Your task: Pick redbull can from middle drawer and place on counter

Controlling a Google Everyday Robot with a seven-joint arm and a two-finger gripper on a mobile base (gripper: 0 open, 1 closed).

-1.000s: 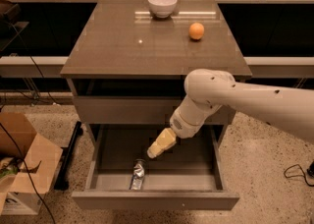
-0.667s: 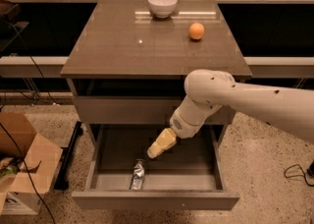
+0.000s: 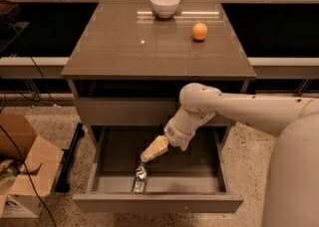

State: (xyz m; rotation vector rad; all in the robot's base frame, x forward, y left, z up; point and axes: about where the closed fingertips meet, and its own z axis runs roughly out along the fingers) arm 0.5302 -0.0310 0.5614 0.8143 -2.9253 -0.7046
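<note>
Slightly lower and further left than a second ago, the robot's hand (image 3: 149,154) now hangs just above and right of the redbull can (image 3: 140,178). The can itself has not shifted and appears to lie on its side near the front of the open middle drawer (image 3: 159,203). Whether the hand is open or closed cannot be told. The reach is the step under way. Next comes a short descent onto the can and a grip across its slim body, which may roll. Well beyond the can, on the surface (image 3: 124,56), stand a white bowl (image 3: 165,5) and an orange (image 3: 199,31).
</note>
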